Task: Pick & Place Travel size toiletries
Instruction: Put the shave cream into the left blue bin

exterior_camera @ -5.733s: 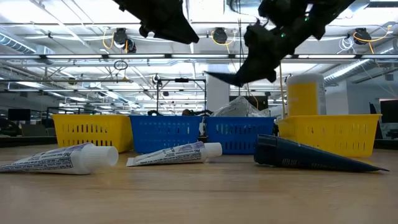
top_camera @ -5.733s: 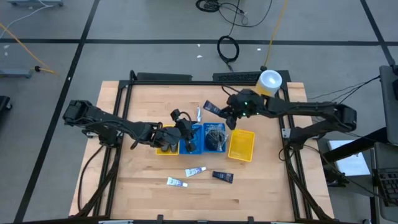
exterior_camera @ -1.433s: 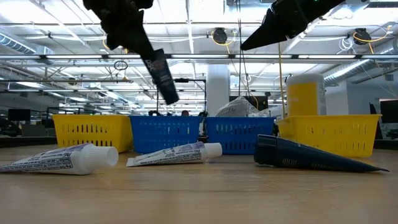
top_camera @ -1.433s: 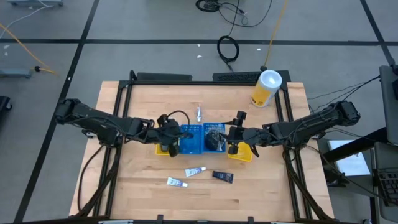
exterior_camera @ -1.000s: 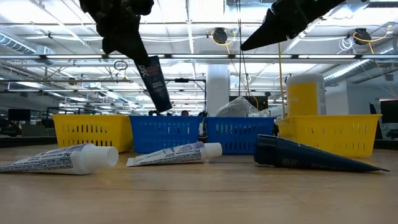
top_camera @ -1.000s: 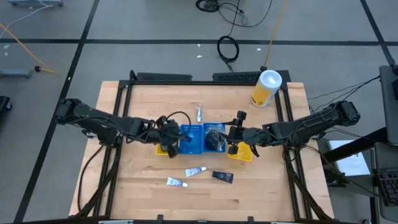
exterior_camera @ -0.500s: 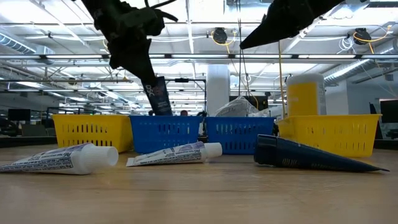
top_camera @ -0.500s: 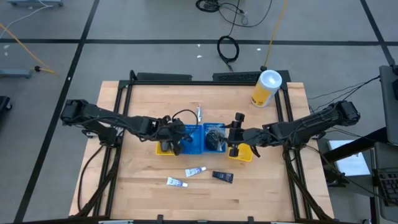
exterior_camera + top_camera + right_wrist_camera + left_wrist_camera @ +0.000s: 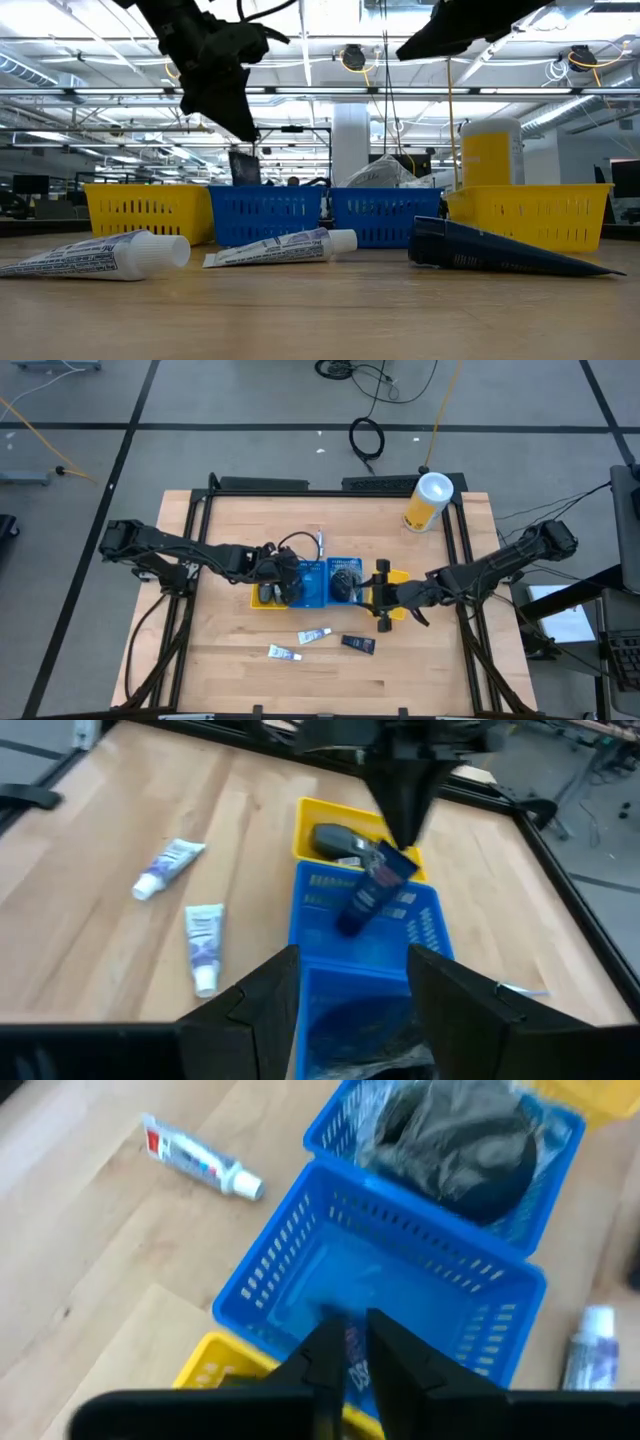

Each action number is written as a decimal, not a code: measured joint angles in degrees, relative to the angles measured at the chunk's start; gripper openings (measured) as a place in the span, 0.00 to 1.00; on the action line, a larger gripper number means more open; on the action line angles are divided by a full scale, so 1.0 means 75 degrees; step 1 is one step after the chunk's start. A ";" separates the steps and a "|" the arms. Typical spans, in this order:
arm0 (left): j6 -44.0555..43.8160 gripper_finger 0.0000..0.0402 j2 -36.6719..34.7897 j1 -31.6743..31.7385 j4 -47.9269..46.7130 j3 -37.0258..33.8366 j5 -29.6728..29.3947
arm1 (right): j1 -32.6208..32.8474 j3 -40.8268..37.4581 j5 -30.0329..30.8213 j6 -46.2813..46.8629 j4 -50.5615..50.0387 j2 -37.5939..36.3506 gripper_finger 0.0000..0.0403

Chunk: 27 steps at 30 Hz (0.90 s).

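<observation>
Navy tube has come down into blue bin, left hand clamped; release comes next.

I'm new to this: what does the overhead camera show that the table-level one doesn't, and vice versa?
Only overhead: a white tube behind the bins and a cable coil on the floor. Only table-level: the ceiling lights. Both: the yellow canister, the front white tubes, the dark packet, the left gripper above a blue bin, and the right gripper.
</observation>
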 joint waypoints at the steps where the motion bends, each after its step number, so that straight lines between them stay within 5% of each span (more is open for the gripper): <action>1: 0.0004 0.13 0.0036 0.0000 0.0093 0.0008 -0.0021 | 0.0074 0.0000 -0.0003 -0.0014 0.0001 0.0000 0.44; 13: 0.0414 0.31 0.0137 -0.0003 0.0540 0.0000 -0.0204 | 0.0906 -0.0609 -0.0866 0.0877 0.0832 0.0443 0.43; 27: 0.0374 0.34 0.0134 -0.0086 0.0932 0.0000 -0.0146 | 0.1852 -0.0695 -0.0760 0.2020 0.1751 0.1723 0.43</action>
